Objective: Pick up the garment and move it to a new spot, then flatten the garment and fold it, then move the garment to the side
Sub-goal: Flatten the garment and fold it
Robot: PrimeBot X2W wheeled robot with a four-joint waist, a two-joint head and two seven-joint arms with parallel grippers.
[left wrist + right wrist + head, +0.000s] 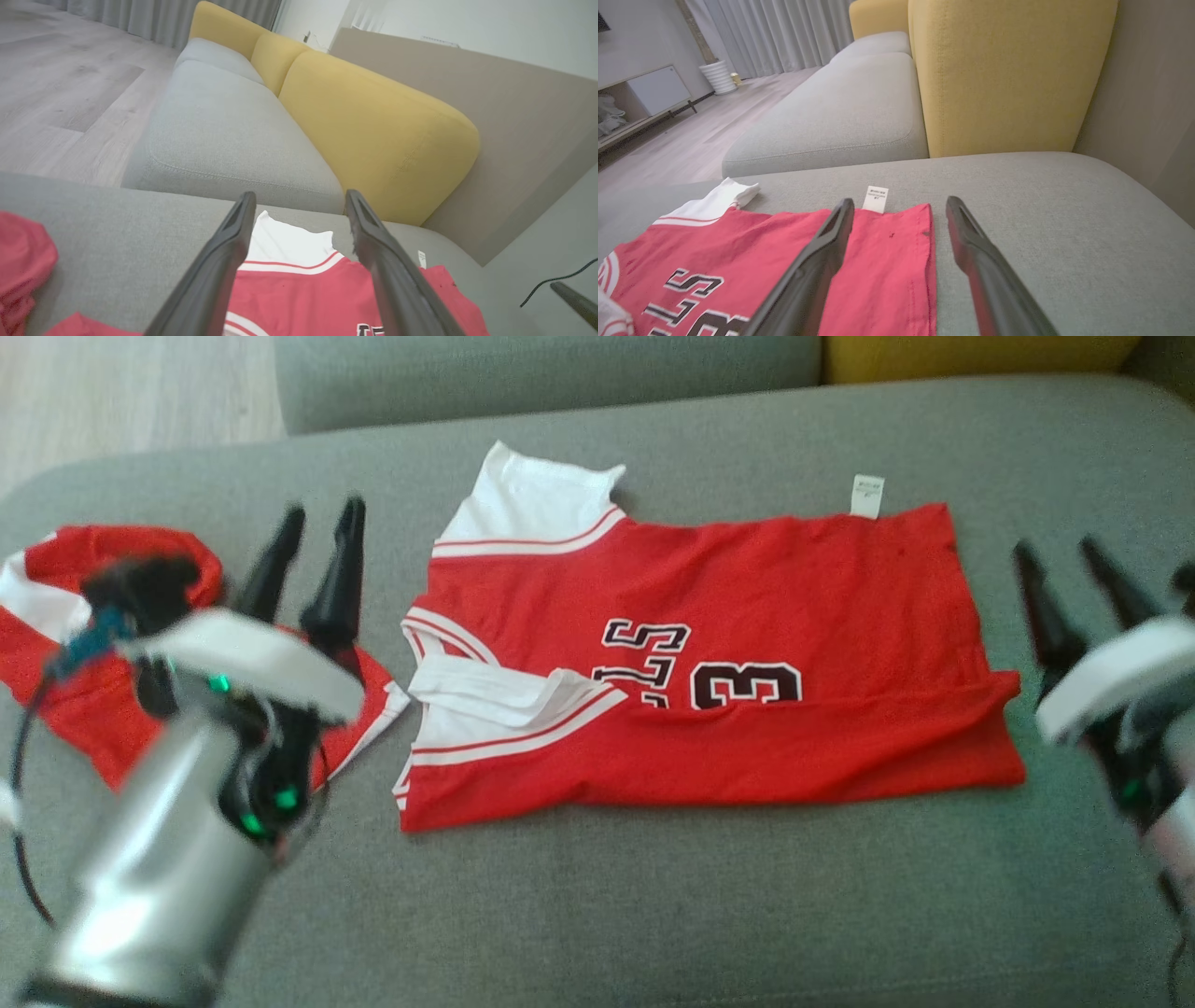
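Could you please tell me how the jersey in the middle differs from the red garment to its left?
The jersey lies spread flat, one long edge folded over; the other garment is bunched up. The jersey shows black lettering; the other garment shows none. The jersey lies in full view; the other garment is partly behind the left tool. Both are red with white trim.

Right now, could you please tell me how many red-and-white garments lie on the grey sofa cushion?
2. A red-and-white jersey with black numerals lies mid-cushion, partly folded; a crumpled red-and-white garment lies at the left, partly hidden behind the left gripper.
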